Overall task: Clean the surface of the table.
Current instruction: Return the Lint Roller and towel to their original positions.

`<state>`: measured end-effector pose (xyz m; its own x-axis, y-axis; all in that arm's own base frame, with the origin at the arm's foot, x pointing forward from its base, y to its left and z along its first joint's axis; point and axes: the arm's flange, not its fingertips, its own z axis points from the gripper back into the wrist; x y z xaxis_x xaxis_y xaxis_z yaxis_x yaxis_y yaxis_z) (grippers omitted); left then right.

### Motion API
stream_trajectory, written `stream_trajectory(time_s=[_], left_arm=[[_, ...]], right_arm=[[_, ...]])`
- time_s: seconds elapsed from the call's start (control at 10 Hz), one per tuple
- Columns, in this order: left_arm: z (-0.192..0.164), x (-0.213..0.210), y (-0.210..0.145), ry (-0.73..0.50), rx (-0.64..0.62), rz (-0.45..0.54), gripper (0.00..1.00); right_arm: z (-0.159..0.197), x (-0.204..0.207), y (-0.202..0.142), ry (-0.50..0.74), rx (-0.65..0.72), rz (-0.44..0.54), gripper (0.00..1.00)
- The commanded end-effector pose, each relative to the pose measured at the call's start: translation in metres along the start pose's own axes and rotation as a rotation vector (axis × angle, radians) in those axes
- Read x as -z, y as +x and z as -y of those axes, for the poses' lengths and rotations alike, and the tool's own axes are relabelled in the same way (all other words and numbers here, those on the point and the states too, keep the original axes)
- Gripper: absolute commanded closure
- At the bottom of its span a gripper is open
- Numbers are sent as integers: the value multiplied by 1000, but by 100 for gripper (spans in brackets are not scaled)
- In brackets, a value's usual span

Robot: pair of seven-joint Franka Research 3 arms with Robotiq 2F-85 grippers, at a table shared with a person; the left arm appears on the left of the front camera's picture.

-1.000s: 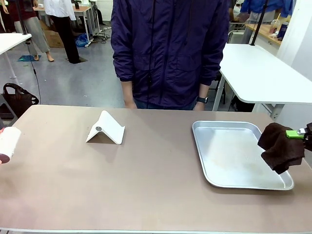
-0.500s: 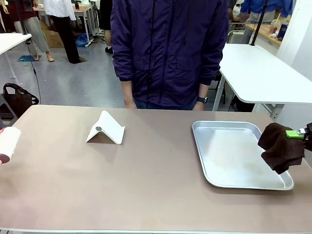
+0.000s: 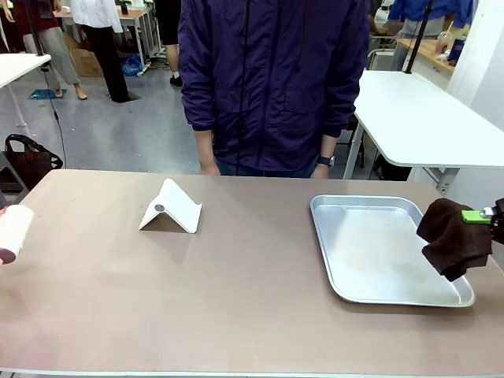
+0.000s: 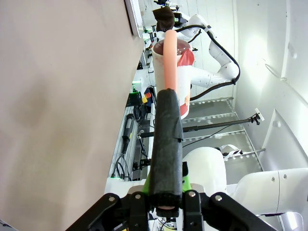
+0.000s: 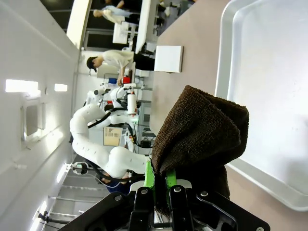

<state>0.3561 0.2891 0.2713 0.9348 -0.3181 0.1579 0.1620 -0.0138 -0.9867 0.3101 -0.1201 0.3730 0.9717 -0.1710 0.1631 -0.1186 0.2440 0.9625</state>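
The brownish-taupe table [image 3: 236,299] spans the front view. At its right edge my right gripper [image 3: 477,216] is shut on a dark brown cloth [image 3: 453,239] that hangs over the right rim of the metal tray [image 3: 370,252]. The right wrist view shows the green pads pinching the cloth [image 5: 202,132] at the gripper [image 5: 161,185], above the tray [image 5: 269,86]. My left gripper [image 4: 166,202] is shut on the black foam handle [image 4: 166,144] of a lint roller [image 4: 174,72]. The roller's white roll [image 3: 12,231] hangs at the table's left edge.
A white folded stand [image 3: 170,207] sits on the table left of centre, also seen as the stand [image 5: 168,58]. A person in a dark jacket [image 3: 272,87] stands at the far edge, hands down. A glossy white table [image 3: 425,118] stands behind on the right.
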Motion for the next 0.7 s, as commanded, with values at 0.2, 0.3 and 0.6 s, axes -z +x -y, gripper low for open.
stream_trajectory(time_s=[0.2,0.3,0.6], left_arm=[[4,2,-1,-9,13,11,78],[4,2,-1,-9,13,11,78],[0,0,0,0,0,0,78]], right_arm=[[-3,1,2,13,-4,13,89],[-3,1,2,13,-4,13,89],[0,0,0,0,0,0,89]])
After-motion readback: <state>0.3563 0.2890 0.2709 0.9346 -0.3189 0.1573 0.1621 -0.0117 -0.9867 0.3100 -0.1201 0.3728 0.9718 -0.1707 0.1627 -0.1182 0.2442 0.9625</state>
